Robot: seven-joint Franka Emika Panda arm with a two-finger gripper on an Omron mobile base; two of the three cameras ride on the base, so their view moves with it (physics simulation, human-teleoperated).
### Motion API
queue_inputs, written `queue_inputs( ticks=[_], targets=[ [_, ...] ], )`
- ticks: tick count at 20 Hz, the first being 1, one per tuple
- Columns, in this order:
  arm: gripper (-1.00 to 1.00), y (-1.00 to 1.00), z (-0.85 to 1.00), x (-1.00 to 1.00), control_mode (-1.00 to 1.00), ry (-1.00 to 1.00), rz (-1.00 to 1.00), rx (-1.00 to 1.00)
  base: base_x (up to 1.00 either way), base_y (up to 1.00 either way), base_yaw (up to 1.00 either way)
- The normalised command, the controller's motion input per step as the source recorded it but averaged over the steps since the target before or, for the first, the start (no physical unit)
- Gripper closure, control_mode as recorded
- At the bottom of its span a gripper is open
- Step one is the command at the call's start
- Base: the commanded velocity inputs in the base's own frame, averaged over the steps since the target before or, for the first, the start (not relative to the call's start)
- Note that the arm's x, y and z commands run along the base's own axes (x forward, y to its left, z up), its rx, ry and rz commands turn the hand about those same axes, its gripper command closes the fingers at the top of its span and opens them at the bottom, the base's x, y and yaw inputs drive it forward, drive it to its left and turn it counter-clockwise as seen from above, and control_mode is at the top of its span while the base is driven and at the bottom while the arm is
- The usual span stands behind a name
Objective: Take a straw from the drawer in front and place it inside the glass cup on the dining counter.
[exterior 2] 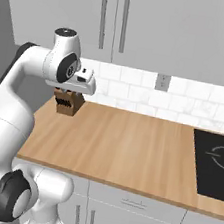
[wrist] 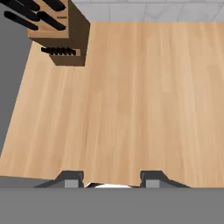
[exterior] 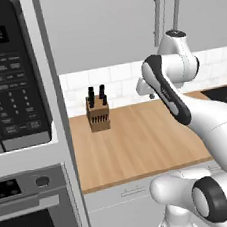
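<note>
The light-wood countertop with the white tile backsplash behind it (exterior 2: pixel 120 140) spreads wide under the arm; this is the smaller counter, the one that carries the knife block, not the dining counter. Below its front edge sits the shallow light-grey drawer with a flat front and slim bar handle (exterior 2: pixel 132 204), shut, seen also from the left base camera (exterior: pixel 127 192). To the right a black inset cooktop (exterior 2: pixel 215 166) is let into the wood. At the back left corner stands the brown wooden knife block with black handles (exterior: pixel 98 114), upright near the wall.

The white arm's two-finger gripper (wrist: pixel 112 179) hangs high above the counter, looking straight down on the bare wood — its two small dark finger tips (wrist: pixel 70 179) stand spread apart with nothing between them.

The relation that matters, as I judge it: the drawer lies below and toward the robot from the jaws, under the counter's near edge, so the hand must come down and back over the lip to reach the handle. The handle's long axis runs along the counter front, so the jaws would need to close across it from above and below. The thin red straw is presumably inside the closed drawer, hidden — its lie cannot be told.
</note>
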Motion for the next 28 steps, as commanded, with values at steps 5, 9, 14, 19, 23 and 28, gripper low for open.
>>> queue_inputs(
  ticks=[5,9,14,19,23,28],
  targets=[
    [-1.00,0.00,0.00,0.00,1.00,0.00,0.00,0.00,-0.31,0.00,0.00],
    [-1.00,0.00,0.00,0.00,1.00,0.00,0.00,0.00,-0.66,-0.05,0.17],
    [-1.00,0.00,0.00,0.00,1.00,0.00,0.00,0.00,-0.17,-0.33,0.41],
    [-1.00,0.00,0.00,0.00,1.00,0.00,0.00,0.00,0.00,-0.67,0.66],
    [-1.00,0.00,0.00,0.00,1.00,0.00,0.00,0.00,0.00,-0.69,0.67],
    [-1.00,0.00,0.00,0.00,1.00,0.00,0.00,0.00,0.00,-0.78,0.65]
  ],
)
